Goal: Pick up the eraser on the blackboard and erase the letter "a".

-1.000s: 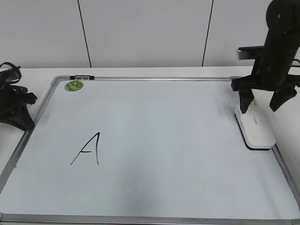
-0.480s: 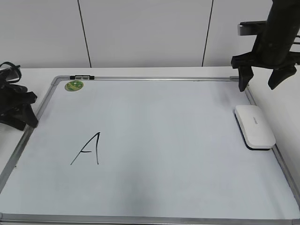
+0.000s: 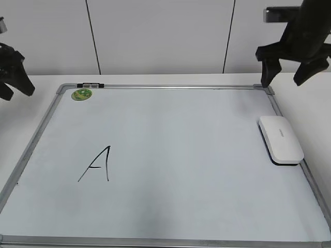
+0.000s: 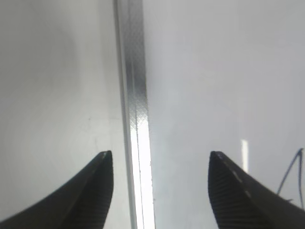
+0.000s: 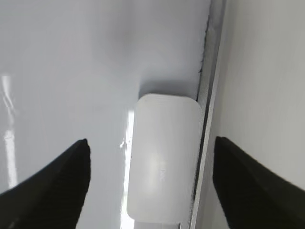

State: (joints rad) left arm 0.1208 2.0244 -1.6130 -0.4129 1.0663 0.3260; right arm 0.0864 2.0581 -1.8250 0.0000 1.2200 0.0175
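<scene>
While I watch the exterior view, the eraser point(image 3: 281, 139) lies flat on the blackboard point(image 3: 170, 155) against its right frame, and my right gripper point(image 3: 291, 70) hangs above it, spread wide and empty. A capital "A" point(image 3: 96, 164) sits lower left; I see no lowercase letter "a". My left gripper point(image 3: 13, 77) is off the left edge. From the left wrist, that gripper point(image 4: 159, 164) is wide over the frame. From the right wrist, the eraser point(image 5: 164, 157) lies between the wide fingers point(image 5: 52, 183).
</scene>
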